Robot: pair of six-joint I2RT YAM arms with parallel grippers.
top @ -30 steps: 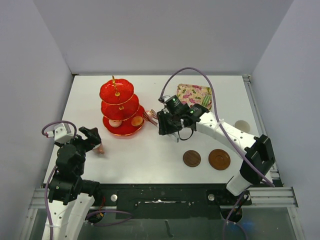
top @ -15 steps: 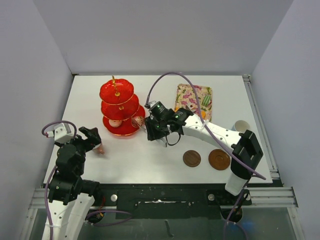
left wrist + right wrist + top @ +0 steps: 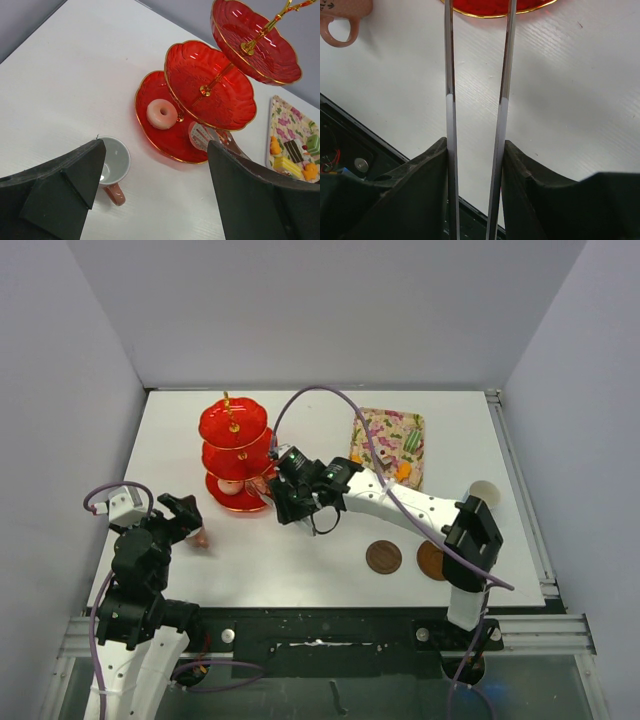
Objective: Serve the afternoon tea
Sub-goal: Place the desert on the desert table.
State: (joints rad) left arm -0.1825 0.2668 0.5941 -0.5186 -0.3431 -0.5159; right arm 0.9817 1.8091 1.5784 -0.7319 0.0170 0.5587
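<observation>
The red three-tier stand (image 3: pixel 235 453) with a gold handle stands at the back left. A pink ring-shaped cake (image 3: pixel 161 113) lies on its bottom tier (image 3: pixel 162 137). My right gripper (image 3: pixel 292 498) (image 3: pixel 475 145) is shut on metal tongs (image 3: pixel 450 75), whose perforated tips (image 3: pixel 202 135) reach over the bottom tier's right side. I cannot tell whether anything is between the tips. The pink cup (image 3: pixel 200 537) (image 3: pixel 112 165) stands upright and empty just below my open left gripper (image 3: pixel 178 514) (image 3: pixel 155 150). Two brown saucers (image 3: pixel 383 557) lie front right; my right arm partly covers one.
A flowered tray (image 3: pixel 390 435) (image 3: pixel 295 150) with several small cakes sits at the back right. A pale cup (image 3: pixel 484 491) stands near the table's right edge. The pink cup's handle (image 3: pixel 340 32) shows at the right wrist view's top left. Grey walls close in three sides.
My right arm has swung left, carrying the tongs from beside the flowered tray to the stand's bottom tier. The left arm and the pink cup have not moved.
</observation>
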